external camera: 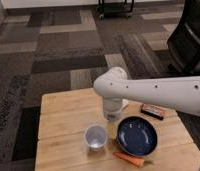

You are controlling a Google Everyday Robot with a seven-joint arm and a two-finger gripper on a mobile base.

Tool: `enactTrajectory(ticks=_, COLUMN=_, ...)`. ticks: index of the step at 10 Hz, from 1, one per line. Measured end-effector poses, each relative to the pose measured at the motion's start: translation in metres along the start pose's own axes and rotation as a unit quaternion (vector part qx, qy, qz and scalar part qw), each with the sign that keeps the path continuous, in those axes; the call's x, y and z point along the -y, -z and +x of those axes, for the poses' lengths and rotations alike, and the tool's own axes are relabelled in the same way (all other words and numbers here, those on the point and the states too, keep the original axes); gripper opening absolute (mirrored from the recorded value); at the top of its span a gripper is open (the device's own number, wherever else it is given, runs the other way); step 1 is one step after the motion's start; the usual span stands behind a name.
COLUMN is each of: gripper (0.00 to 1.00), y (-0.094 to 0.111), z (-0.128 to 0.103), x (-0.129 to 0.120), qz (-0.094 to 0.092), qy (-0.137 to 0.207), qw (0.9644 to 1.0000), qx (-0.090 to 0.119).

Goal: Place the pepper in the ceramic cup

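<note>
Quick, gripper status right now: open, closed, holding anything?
Gripper: open or closed cannot be told; it hangs over the table, just behind the ceramic cup. The pepper lies on the table, apart from it.
</note>
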Motion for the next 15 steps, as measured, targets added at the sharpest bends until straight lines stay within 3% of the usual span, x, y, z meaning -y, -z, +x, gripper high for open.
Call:
enactTrajectory(ticks=4, gripper=0.65, y=0.000, z=-0.017, x=-0.016, qz=-0.012, qy=0.091, qw=0.9958, qx=0.006)
enactTrajectory(ticks=15, gripper=0.65, y=0.001, z=-0.017, x=-0.016, qz=-0.011, qy=0.093, qw=0.9956, qx=0.007)
